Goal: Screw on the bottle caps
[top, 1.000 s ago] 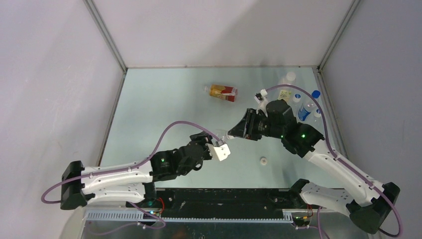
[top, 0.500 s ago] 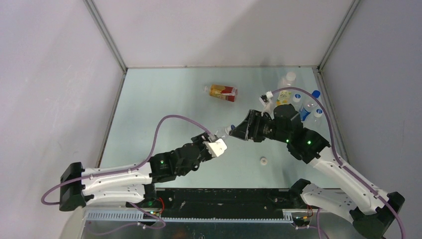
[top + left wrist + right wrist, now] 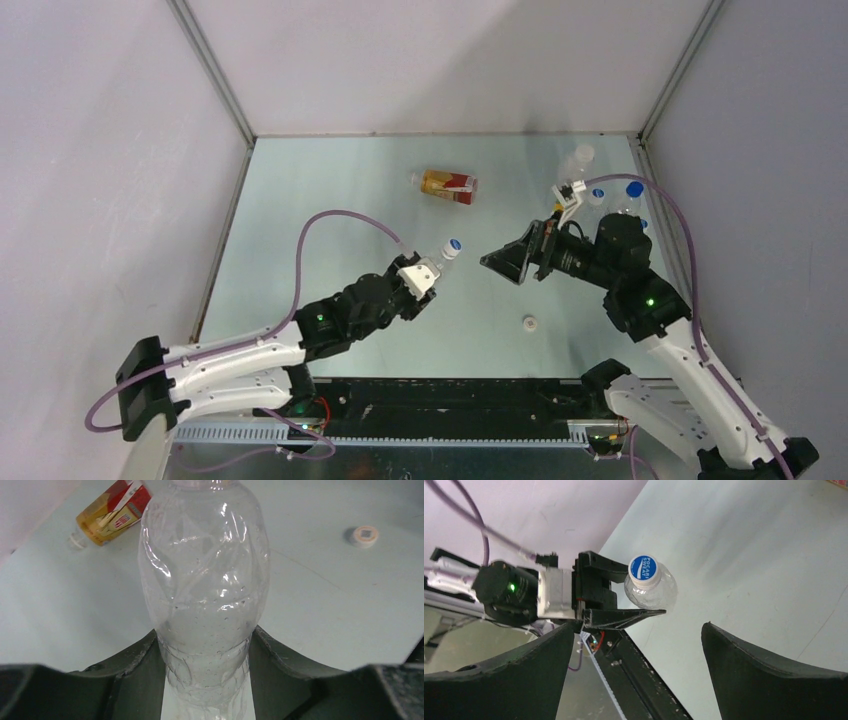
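While the left gripper clamps the clear bottle low on its body, the right gripper hangs wide open and empty, a little apart from the neck.

Nearest, a white cap lies loose on the table. The held bottle, tilted above mid-table, looks empty but for droplets. It seems light, thin-walled and slick, likely to buckle if squeezed hard, so I'd hold its narrow lower part and turn only the stiff blue cap by its rim. That cap reads "POCARI SWEAT". Farther off, the amber bottle lies on its side, its red-orange label too small to read.
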You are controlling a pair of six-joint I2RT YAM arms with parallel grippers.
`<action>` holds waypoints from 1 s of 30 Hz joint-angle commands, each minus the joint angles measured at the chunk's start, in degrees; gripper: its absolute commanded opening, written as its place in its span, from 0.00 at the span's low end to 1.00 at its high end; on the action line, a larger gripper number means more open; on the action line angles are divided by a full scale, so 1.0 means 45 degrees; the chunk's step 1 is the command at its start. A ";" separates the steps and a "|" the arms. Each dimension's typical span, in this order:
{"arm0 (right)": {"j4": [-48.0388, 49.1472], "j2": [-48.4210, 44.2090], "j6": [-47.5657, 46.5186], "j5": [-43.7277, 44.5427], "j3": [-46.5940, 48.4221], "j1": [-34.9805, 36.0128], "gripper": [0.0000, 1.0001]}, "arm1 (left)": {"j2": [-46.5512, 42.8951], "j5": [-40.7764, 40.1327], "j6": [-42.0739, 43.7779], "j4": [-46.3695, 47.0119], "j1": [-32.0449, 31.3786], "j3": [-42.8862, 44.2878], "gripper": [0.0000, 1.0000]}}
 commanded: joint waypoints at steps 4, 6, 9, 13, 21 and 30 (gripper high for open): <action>0.2442 -0.1138 -0.2230 -0.0710 -0.1368 -0.0244 0.99 | -0.0700 0.3028 -0.0655 0.0647 0.0679 0.0110 0.21; 0.2634 -0.1237 -0.3093 -0.0981 -0.1362 -0.0297 0.99 | -0.0743 0.3891 -0.0644 0.0549 0.0966 0.0191 0.21; 0.2475 -0.1024 -0.4104 -0.0951 -0.1104 -0.0338 0.99 | -0.0691 0.5514 -0.0651 0.0495 0.1446 0.0340 0.21; 0.1549 -0.0363 -0.5792 -0.2133 -0.0382 -0.0396 0.98 | -0.0558 0.7056 -0.0371 0.0463 0.1803 0.0629 0.20; 0.1403 -0.0115 -0.7669 -0.5503 -0.0107 -0.0643 0.91 | -0.0464 0.8859 -0.0208 0.0270 0.2003 0.1354 0.20; 0.1871 0.0031 -0.8041 -0.6380 0.0034 -0.0697 0.85 | -0.0172 0.9793 -0.0044 -0.0244 0.2005 0.2111 0.20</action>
